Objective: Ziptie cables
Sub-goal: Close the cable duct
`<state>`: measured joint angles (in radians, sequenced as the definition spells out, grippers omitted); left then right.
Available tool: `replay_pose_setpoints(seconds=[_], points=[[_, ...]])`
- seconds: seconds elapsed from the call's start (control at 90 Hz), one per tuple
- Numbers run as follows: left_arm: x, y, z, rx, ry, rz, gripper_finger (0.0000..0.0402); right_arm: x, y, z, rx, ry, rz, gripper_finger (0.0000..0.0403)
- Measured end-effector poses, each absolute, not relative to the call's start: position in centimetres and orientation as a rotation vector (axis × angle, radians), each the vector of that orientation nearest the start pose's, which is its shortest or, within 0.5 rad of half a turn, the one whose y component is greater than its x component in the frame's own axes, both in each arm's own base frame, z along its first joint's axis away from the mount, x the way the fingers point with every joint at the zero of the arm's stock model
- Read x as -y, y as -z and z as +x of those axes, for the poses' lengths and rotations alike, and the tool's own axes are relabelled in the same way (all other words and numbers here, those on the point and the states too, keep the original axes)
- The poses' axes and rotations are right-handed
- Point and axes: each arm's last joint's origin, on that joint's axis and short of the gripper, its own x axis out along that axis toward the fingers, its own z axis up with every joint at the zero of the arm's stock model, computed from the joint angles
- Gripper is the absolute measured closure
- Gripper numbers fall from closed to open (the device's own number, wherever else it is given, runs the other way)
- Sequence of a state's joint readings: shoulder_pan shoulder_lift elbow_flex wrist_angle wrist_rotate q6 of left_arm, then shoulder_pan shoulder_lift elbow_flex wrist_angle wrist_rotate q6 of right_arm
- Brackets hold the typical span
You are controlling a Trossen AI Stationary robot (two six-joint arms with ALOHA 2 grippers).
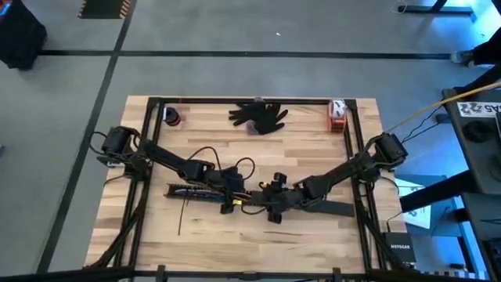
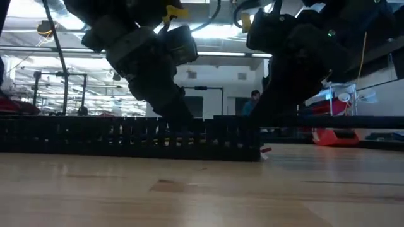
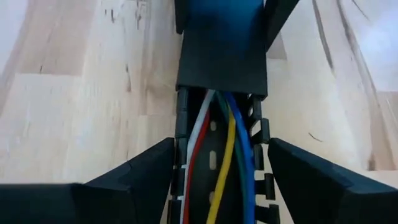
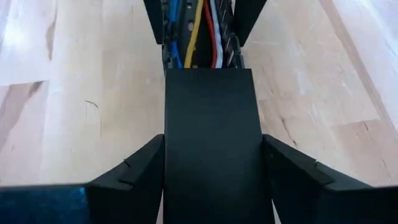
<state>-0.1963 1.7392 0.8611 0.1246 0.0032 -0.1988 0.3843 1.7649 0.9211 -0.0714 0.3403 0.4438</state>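
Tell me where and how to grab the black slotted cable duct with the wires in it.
Grip the slotted duct across its two side walls, coming straight down, as the left gripper straddles it now. It is long, narrow and flat on the table, so only the walls offer opposing faces. Avoid the cables lying along the open channel.

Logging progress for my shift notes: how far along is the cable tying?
Done: the cables lie together inside the slotted black duct. In hand: the left tool straddles the open duct, and the right tool straddles the black cover, both open. Left: no ziptie shows around the cables yet.
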Motion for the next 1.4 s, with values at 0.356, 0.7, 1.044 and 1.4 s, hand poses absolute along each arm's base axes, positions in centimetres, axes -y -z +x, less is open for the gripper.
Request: replay_pose_setpoints(seconds=[0.356, 0.7, 1.044, 1.4], points=[[6.9, -13.0, 33.9, -0.745, 0.122, -0.119, 0.017, -11.9, -14.1, 31.9, -0.822, 0.125, 0.103, 0.0178], [7.1, -12.9, 33.9, -0.741, 0.156, -0.066, 0.02, -12.2, -13.4, 33.8, -0.77, 0.09, 0.093, 0.0178], [7.1, -12.9, 33.9, -0.727, 0.165, -0.104, 0.0163, -12.0, -13.7, 34.8, -0.86, 0.147, 0.099, 0.0177], [6.7, -14.3, 33.0, -0.794, 0.141, -0.124, 0.0139, -11.7, -13.5, 34.7, -0.869, 0.191, 0.123, 0.0177]])
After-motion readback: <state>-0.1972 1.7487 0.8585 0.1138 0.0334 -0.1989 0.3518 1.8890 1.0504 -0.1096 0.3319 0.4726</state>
